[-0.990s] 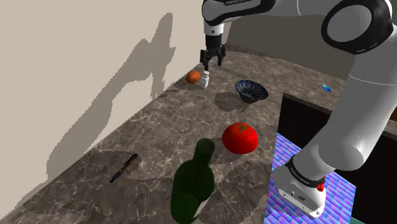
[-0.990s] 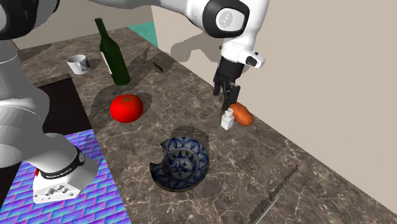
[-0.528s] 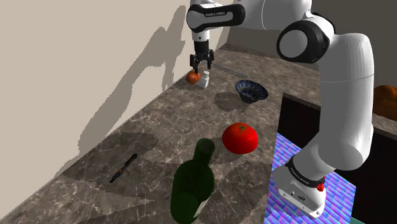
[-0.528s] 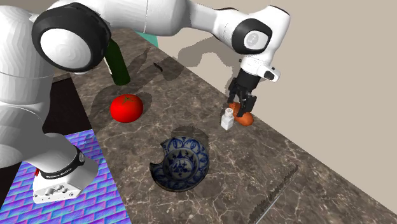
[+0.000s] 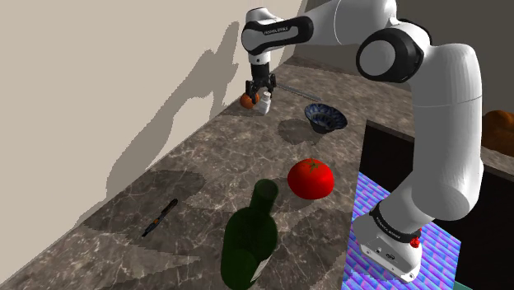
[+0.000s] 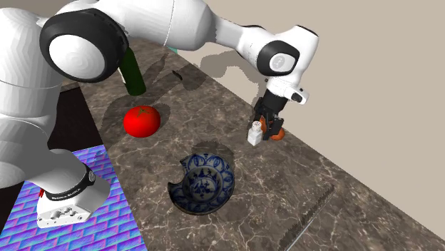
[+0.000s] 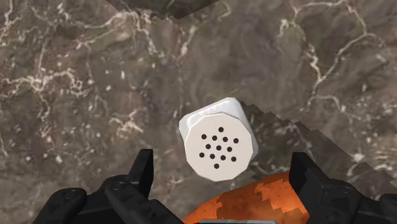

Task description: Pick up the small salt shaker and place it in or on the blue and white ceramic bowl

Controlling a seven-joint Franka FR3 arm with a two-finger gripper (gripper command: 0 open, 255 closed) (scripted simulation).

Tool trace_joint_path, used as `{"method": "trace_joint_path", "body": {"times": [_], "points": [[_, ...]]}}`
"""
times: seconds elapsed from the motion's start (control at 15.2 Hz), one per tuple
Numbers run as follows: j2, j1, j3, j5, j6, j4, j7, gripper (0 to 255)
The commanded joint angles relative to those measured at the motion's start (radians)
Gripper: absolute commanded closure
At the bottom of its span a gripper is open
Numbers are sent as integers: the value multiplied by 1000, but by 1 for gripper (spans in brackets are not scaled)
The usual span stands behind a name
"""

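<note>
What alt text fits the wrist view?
A small white salt shaker, holed top toward the camera, stands on a dark marbled counter inside the open gripper, touching neither finger. An orange object lies beside it.

Red tomato (image 5: 310,179), green bottle (image 5: 247,243), dark knife (image 5: 159,217), orange lump (image 7: 254,197), marble counter (image 5: 206,156).

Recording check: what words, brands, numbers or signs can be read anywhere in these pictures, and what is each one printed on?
Arm: light lettering on the black panel of the link above the wrist and on the black band at the base, too small to read.
Bottle: no lettering can be made out.
Salt shaker: holes in its top, no text.
Bowl: blue pattern, no words.
Nothing can be quoted.
</note>
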Motion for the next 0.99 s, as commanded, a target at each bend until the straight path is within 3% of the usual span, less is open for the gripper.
{"method": "trace_joint_path", "body": {"times": [0.0, 0.4, 0.46, 0.92], "points": [[1, 0, 0, 0, 8, -6, 0, 0], [1, 0, 0, 0, 8, -6, 0, 0], [1, 0, 0, 0, 8, -6, 0, 255], [1, 0, 0, 0, 8, -6, 0, 255]]}}
